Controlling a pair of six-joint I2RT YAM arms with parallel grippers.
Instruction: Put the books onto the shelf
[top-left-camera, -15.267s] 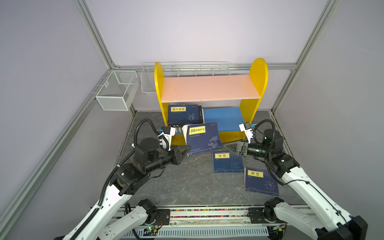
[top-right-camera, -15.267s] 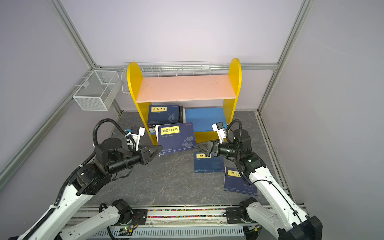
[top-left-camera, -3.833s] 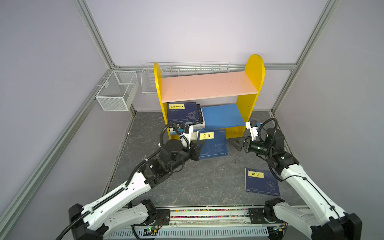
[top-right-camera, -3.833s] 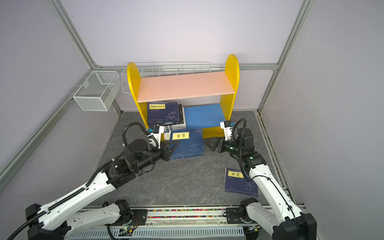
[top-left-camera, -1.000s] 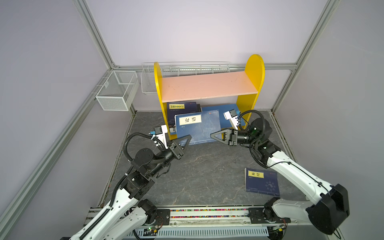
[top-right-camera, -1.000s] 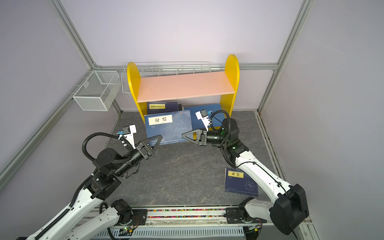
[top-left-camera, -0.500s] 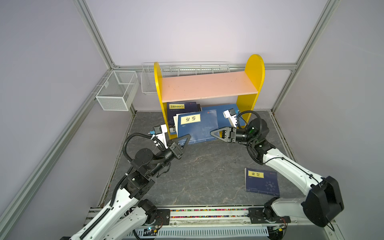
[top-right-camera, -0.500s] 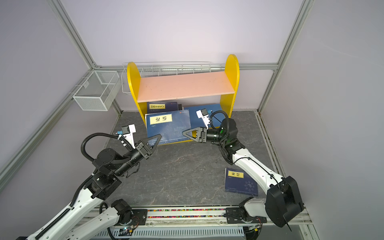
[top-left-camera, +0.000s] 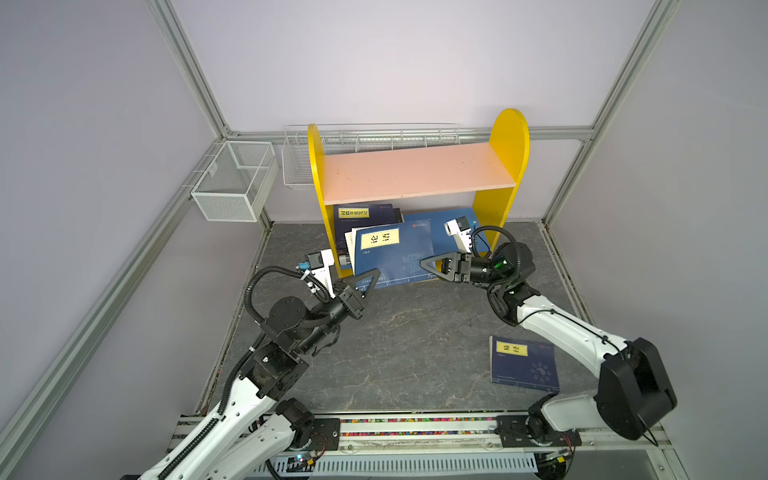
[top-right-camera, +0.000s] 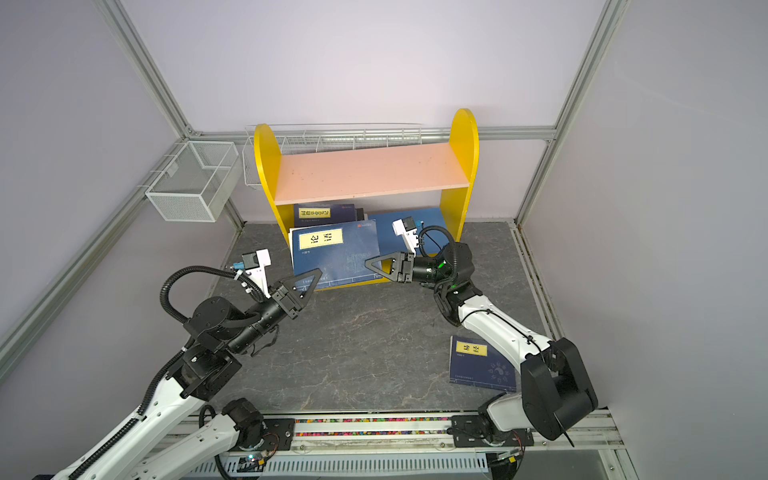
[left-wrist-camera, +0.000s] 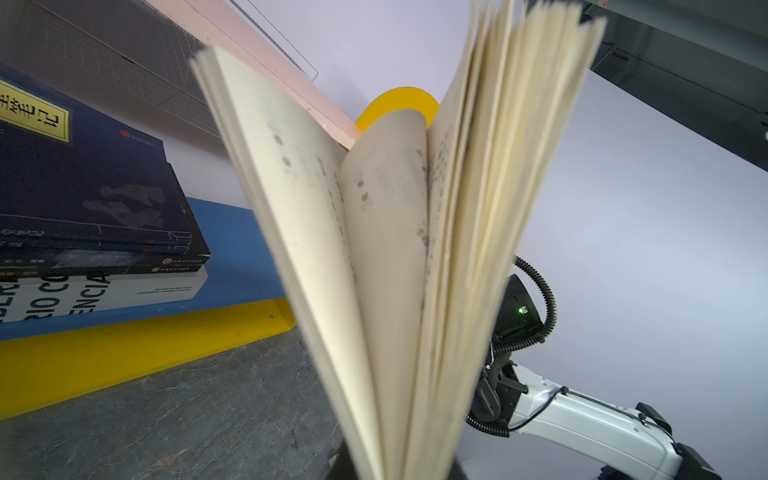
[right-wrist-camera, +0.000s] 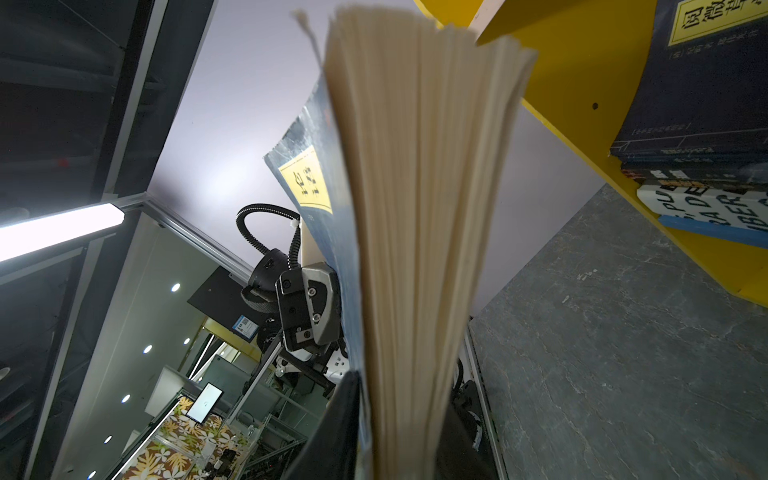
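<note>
The left fingers (top-left-camera: 363, 274) pinch the 7 o'clock corner of a navy book (top-left-camera: 395, 253); the right fingers (top-left-camera: 433, 259) are part open at its 3 o'clock edge. The book sits at the lower front of the shelf (top-left-camera: 509, 137), overlapping a stack of books (top-left-camera: 365, 212) on the blue board. A second navy book (top-left-camera: 524, 363) lies on the counter (top-left-camera: 415, 332) at 4 o'clock.
</note>
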